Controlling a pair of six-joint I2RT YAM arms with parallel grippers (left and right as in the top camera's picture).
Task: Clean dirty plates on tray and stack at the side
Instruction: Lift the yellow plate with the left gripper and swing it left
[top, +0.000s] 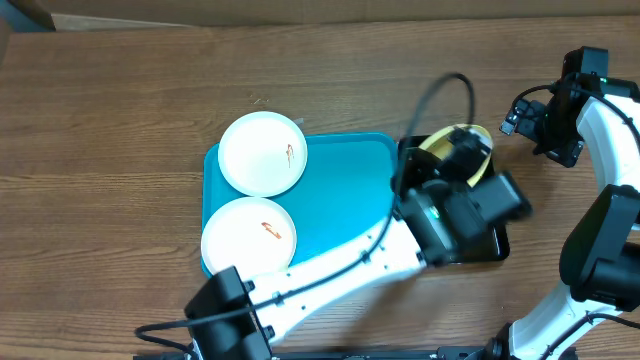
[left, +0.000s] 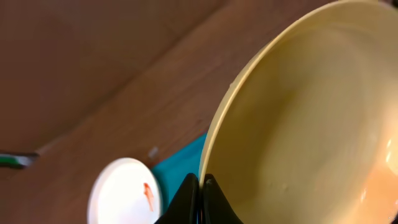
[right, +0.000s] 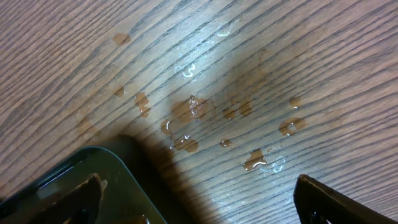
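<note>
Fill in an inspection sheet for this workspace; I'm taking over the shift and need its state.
Surface: wooden table, water drops under the right gripper.
Job's things: turquoise tray carrying two white plates, both with red smears; yellow-rimmed plate held over the black tub beside the tray.
Clutter: nothing seen.
Grippers: left gripper shut on the yellow-rimmed plate's rim; right gripper open, empty.
Cables: black cable looping above the tub.
Surroundings: nothing seen.
</note>
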